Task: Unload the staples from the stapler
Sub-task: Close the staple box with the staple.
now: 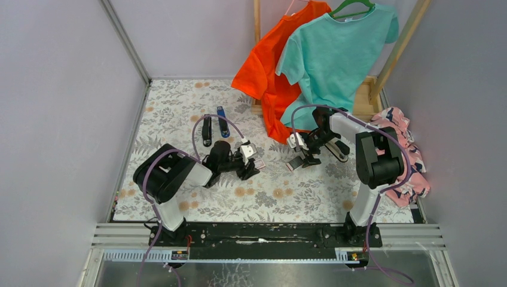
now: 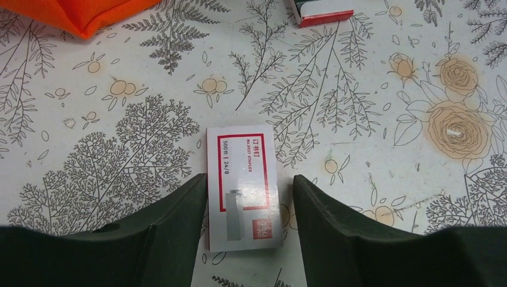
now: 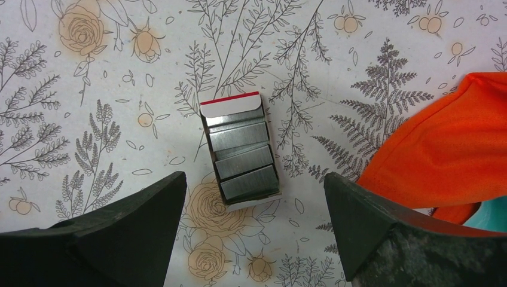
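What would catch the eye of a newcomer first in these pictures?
The orange T-shirt and the teal T-shirt hanging at the far edge strike first, above the flowered tablecloth. Nearer, the left pincer straddles a red-and-white staple box, and the right pincer hangs open over a small box of staple strips.

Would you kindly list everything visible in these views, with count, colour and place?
stapler: two, one black, far left part of the tablecloth, one black and cream, open under the right arm
bar: one, blue and black, just right of the first stapler
staple box: one, red and white, flat between the left fingers
staple tray: one, white with a red flap, silvery strips inside, under the right gripper
orange shirt: one, hanging at the back
teal shirt: one, hanging beside it
wooden rack: one, back right
patterned cloth: one, pink, right edge
tablecloth: one, floral
left gripper: open, straddling the staple box
right gripper: open, over the tray
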`<state>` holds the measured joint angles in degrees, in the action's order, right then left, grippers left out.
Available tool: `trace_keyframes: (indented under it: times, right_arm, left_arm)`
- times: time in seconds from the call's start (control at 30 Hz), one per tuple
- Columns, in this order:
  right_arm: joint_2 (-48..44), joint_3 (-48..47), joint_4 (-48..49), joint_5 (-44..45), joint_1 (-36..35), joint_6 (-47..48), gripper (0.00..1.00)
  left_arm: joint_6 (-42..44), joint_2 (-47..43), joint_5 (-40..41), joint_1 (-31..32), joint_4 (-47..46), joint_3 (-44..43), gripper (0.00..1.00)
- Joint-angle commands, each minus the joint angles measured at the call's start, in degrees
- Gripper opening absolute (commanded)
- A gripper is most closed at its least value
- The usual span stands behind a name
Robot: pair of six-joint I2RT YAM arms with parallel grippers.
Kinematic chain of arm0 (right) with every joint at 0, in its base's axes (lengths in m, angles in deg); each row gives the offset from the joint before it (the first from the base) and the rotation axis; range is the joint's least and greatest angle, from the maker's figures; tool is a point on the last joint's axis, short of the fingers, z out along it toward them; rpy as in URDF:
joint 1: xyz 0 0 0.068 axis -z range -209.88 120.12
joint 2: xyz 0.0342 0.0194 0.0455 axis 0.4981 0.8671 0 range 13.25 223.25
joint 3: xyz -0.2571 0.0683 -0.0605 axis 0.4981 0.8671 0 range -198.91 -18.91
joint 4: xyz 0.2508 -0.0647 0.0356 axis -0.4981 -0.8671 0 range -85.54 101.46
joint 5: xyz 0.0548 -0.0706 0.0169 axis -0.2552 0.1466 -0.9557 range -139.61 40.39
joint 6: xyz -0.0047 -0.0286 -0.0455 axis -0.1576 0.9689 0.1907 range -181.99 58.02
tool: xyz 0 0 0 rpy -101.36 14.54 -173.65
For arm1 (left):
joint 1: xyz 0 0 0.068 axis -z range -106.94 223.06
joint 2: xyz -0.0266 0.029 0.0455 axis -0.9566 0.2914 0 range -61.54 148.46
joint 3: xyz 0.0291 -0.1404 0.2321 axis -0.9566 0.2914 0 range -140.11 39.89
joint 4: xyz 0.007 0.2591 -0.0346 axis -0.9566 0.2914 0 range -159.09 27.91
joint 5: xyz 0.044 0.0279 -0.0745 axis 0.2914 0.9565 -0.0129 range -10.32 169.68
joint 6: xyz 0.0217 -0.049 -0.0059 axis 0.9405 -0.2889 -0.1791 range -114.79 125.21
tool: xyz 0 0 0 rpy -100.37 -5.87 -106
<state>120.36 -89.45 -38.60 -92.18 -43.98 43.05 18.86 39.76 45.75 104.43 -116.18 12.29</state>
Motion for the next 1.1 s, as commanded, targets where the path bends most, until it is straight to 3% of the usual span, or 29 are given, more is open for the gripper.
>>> trace_keyframes:
  times: [0.0, 0.23, 0.63, 1.07]
  right_arm:
    - [0.3, -0.1, 1.4, 0.8, -0.9, -1.0, 0.92]
    - [1.0, -0.8, 1.4, 1.0, -1.1, -1.5, 0.91]
    - [1.3, 1.5, 3.7, 3.9, -2.9, -2.4, 0.87]
    - [0.9, 3.6, 3.8, 5.8, -3.8, -4.0, 0.68]
  left_arm:
    - [2.9, 0.1, 1.1, 1.0, 3.3, -0.9, 0.59]
    - [5.0, 0.0, -0.7, 2.2, 6.0, -1.7, 0.53]
    - [6.5, -0.3, -2.4, 3.7, 8.5, -2.3, 0.52]
    - [5.2, 0.9, -4.1, 4.9, 7.3, -2.7, 0.52]
